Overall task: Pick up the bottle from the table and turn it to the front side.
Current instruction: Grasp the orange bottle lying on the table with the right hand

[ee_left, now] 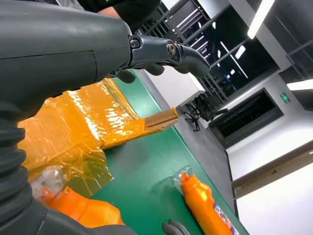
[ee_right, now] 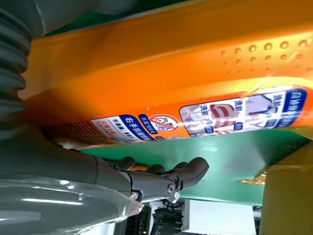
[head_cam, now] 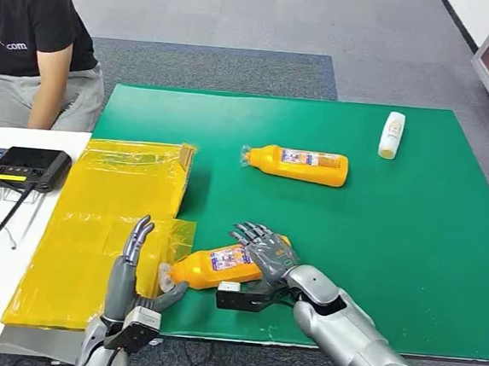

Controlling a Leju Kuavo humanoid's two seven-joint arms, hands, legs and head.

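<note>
An orange bottle (head_cam: 218,266) lies on its side near the front edge of the green mat (head_cam: 417,249), cap end pointing to about nine o'clock, label facing up. The right hand (head_cam: 265,253) rests over the bottle's base end, at its three o'clock side, fingers draped across the top; whether they actually clamp it I cannot tell. The left hand (head_cam: 132,267) stands just beside the cap at nine o'clock, fingers spread and upright, holding nothing. A second orange bottle (head_cam: 297,164) lies on its side further back, toward twelve o'clock, and a small white bottle (head_cam: 392,134) sits at about one o'clock. Yellow plastic sheeting (head_cam: 102,222) covers the mat's left edge.
</note>
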